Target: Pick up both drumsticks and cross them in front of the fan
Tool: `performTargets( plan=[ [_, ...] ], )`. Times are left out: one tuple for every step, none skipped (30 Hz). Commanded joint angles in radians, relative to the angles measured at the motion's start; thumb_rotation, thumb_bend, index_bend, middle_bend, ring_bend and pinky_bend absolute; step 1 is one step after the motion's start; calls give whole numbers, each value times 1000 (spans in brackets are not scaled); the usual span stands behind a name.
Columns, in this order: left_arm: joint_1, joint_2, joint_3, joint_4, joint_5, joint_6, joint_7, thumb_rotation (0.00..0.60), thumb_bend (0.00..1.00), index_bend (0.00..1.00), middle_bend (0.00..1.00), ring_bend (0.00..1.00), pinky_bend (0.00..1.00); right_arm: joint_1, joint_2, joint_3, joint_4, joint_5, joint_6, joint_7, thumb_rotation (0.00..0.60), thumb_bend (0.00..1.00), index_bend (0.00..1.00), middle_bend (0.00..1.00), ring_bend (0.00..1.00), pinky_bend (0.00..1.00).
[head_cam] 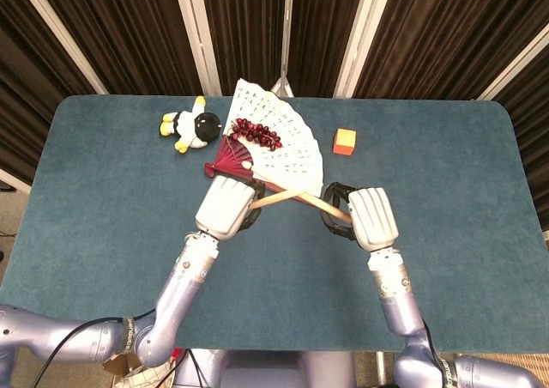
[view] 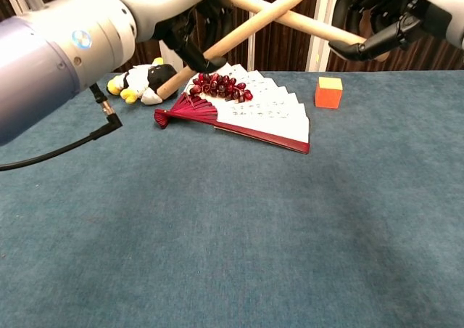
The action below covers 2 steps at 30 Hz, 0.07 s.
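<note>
My left hand [head_cam: 226,206] [view: 181,9] grips one wooden drumstick [view: 250,27] that slants up to the right. The other drumstick [view: 304,20] is held by my right hand [head_cam: 364,217] [view: 384,12] and slants up to the left. The two sticks cross high above the table, in an X [head_cam: 290,196] over the near edge of the open white and red fan [head_cam: 274,148] [view: 250,110]. The fan lies flat at the back middle of the table.
A bunch of dark red grapes [view: 221,85] rests on the fan. A black, white and yellow plush toy [head_cam: 190,126] [view: 142,81] lies to its left. An orange cube [head_cam: 345,141] [view: 329,91] stands to its right. The blue table [view: 232,241] spreads out in front.
</note>
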Motion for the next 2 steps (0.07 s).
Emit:
performTargets(
  plan=[
    [-6, 1, -2, -9, -6, 6, 10, 600, 631, 619, 732, 826, 936, -2, 3, -5, -4, 4, 3, -2, 600, 621, 860, 674, 777, 795],
    [-8, 3, -1, -12, -7, 9, 15, 600, 632, 619, 732, 826, 936, -3, 3, -6, -4, 6, 4, 0, 600, 621, 860, 674, 777, 795]
  ],
)
